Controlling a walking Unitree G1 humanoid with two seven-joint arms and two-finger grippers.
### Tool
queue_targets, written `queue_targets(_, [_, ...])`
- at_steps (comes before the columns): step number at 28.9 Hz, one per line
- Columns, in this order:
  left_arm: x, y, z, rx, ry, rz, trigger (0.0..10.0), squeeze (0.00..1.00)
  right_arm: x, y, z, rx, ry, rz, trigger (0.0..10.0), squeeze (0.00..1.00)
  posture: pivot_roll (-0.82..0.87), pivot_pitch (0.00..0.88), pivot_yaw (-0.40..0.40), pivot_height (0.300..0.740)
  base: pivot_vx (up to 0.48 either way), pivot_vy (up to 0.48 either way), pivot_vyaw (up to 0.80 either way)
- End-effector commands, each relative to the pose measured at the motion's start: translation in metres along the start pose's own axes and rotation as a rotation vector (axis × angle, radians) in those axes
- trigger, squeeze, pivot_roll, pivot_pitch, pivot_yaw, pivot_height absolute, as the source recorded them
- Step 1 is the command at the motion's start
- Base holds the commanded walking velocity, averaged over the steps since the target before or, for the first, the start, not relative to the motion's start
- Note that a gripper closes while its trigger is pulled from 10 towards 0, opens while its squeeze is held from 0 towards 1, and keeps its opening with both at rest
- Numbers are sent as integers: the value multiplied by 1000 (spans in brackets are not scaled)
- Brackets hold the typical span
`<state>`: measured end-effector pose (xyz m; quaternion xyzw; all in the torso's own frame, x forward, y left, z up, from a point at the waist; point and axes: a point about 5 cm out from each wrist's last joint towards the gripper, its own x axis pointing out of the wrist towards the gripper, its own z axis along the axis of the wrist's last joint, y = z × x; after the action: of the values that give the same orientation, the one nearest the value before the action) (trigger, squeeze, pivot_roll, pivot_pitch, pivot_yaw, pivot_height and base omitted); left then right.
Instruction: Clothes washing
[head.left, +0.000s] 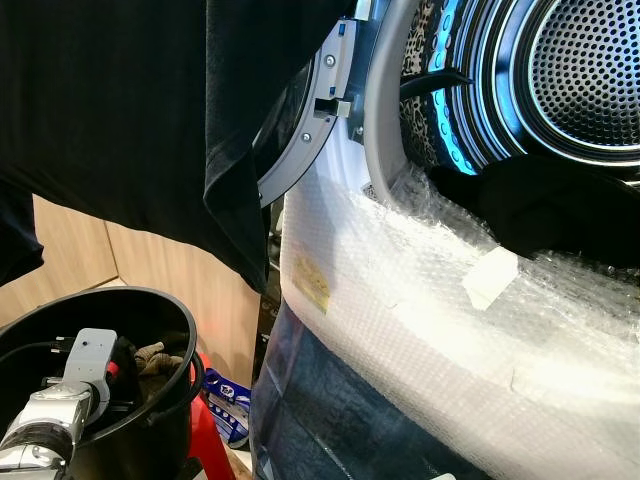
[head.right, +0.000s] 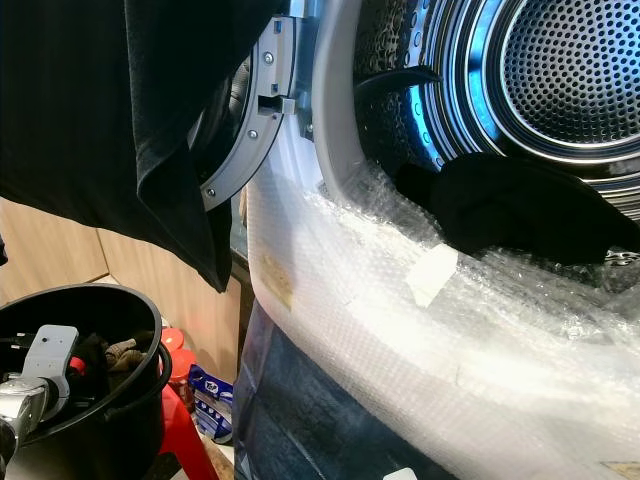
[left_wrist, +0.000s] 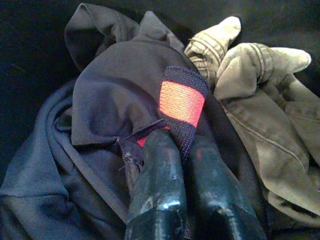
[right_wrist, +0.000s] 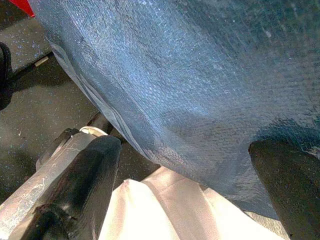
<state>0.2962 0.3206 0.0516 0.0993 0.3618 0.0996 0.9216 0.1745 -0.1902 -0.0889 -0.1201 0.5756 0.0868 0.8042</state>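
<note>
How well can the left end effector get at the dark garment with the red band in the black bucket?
Probably yes, very well. The left end effector is down inside the black bucket, and its fingers appear shut on the dark garment with the red band. Nothing lies over the dark garment; the khaki garment sits beside it.

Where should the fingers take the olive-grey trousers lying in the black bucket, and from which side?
Best at the raised, bunched waistband fold of the olive-grey trousers, coming from above. That fold stands up free of the dark garments, while the rest lies flat along the black bucket wall. The left gripper is already shut on a navy garment with a red stripe.
</note>
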Motion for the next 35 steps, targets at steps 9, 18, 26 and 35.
queue_targets(9, [-9,-18,32,149,-207,-65,0,0,-1,-2,8,-1,-16,-10,10000,0,165,0,-152,740,0,0,0])
queue_targets(18, [-86,-63,65,451,-455,-569,0,0,0,2,11,-5,-21,-5,10000,0,195,0,-147,740,0,0,0])
queue_targets(26, [-152,-107,93,686,-565,-920,0,0,0,7,13,-3,-31,6,10000,0,204,0,-126,740,0,0,0])
queue_targets(35, [-178,-134,136,883,-687,-1058,0,0,0,10,16,17,-42,7,10000,0,189,0,-95,740,0,0,0])
